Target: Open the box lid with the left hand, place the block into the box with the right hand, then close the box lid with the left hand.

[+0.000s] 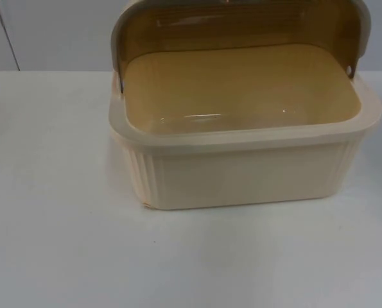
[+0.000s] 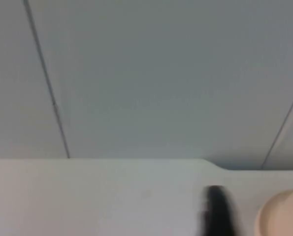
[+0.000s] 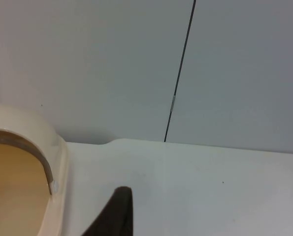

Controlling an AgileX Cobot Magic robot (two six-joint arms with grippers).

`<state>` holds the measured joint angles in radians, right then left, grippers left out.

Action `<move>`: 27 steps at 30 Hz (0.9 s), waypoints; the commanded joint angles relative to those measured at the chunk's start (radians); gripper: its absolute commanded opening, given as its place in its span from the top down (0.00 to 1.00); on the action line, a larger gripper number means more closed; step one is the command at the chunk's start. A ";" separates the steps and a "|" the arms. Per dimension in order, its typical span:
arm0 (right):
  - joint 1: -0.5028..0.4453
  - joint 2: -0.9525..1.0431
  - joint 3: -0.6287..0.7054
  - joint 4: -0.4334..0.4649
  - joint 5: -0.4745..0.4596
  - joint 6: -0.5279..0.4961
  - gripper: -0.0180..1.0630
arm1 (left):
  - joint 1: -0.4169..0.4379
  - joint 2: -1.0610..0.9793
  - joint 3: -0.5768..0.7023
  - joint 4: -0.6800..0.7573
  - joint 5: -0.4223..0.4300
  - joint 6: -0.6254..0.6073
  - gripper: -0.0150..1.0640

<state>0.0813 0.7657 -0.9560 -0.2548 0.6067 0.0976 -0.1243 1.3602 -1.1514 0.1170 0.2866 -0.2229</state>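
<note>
While its lid (image 1: pixel 242 25) stands open, box (image 1: pixel 242 170) — top cut off

Cream box (image 1: pixel 242 173), lid (image 1: pixel 242 25) open

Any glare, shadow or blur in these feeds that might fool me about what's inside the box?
Top view: a bright streak of glare on the box floor, only a reflection; the raised amber lid tints the interior, and no block is visible. Left wrist view: the black fingertip is smeared. Right wrist view: a soft shadow runs along the partition wall base.
</note>
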 commanded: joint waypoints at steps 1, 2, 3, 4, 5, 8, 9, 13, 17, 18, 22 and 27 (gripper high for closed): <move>0.001 -0.002 -0.009 -0.001 0.002 -0.001 0.01 | 0.007 -0.004 0.001 -0.007 0.031 0.019 0.31; 0.001 -0.002 -0.009 -0.001 0.002 -0.001 0.01 | 0.007 -0.004 0.001 0.006 0.049 0.019 0.08; 0.001 -0.002 -0.009 -0.001 0.002 -0.001 0.01 | 0.007 -0.004 0.001 0.011 0.063 0.017 0.02; 0.001 -0.002 -0.009 -0.001 0.002 -0.001 0.01 | 0.007 -0.004 0.001 0.022 0.075 0.017 0.02; 0.001 -0.002 -0.009 -0.001 0.002 -0.001 0.01 | 0.007 -0.006 0.001 0.030 0.080 0.017 0.02; 0.001 -0.002 -0.009 -0.001 0.002 -0.001 0.01 | 0.007 -0.006 0.001 0.026 0.091 0.017 0.02; 0.001 -0.002 -0.009 -0.001 0.002 -0.001 0.01 | 0.007 -0.006 0.001 0.023 0.091 0.017 0.02; 0.001 -0.002 -0.009 -0.001 0.004 -0.001 0.01 | 0.007 -0.006 0.001 0.023 0.085 0.017 0.02; 0.001 -0.002 -0.009 -0.001 0.009 -0.001 0.01 | 0.007 -0.012 -0.001 0.023 0.067 0.017 0.02; 0.001 -0.002 -0.009 -0.001 0.010 -0.001 0.01 | 0.007 -0.017 -0.001 0.023 0.065 0.017 0.02; 0.001 -0.002 -0.009 -0.001 0.014 -0.001 0.01 | 0.007 -0.047 -0.001 0.030 0.050 0.017 0.02; 0.001 -0.002 -0.009 -0.001 0.019 -0.001 0.01 | 0.007 -0.092 -0.001 0.032 -0.057 0.017 0.02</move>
<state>0.0813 0.7657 -0.9560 -0.2548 0.6259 0.0951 -0.1172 1.2947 -1.1514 0.1424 0.2845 -0.2057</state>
